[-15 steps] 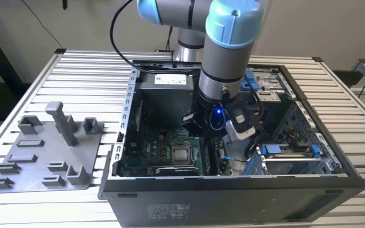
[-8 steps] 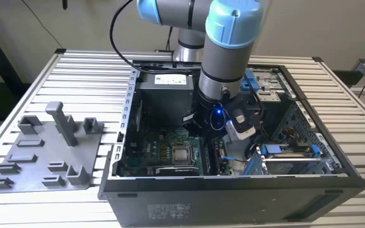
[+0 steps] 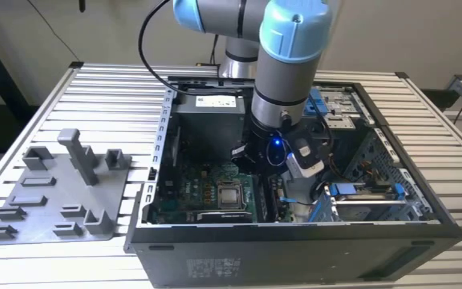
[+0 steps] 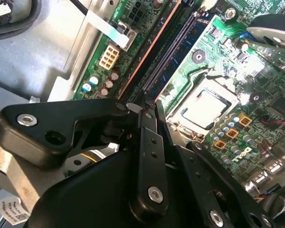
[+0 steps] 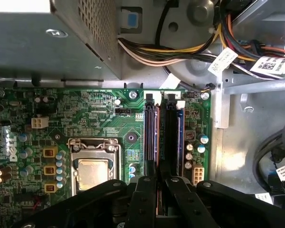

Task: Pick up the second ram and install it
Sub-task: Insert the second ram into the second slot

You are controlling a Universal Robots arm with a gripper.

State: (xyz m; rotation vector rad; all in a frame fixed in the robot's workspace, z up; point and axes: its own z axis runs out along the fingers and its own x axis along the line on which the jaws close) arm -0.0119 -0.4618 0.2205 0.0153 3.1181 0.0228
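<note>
The second ram (image 5: 156,142) stands on edge along the black motherboard slots (image 5: 170,137), showing as a thin brown-orange strip. My gripper (image 5: 157,179) sits over its near end, shut on the strip with its black fingers (image 5: 145,199) pressed close on either side. In the second wrist view the ram (image 4: 151,47) runs away from the gripper (image 4: 149,107) beside the slots (image 4: 175,45). Whether it is fully seated in a slot cannot be told. In the exterior view the arm's wrist (image 3: 283,150) reaches down into the open computer case (image 3: 295,253).
The processor socket (image 5: 92,168) lies beside the slots on the green motherboard (image 3: 207,192). The power supply box (image 5: 47,38) and a bundle of cables (image 5: 180,52) crowd the far end of the slots. A grey tray with upright pegs (image 3: 62,198) lies on the slatted table at the exterior view's left.
</note>
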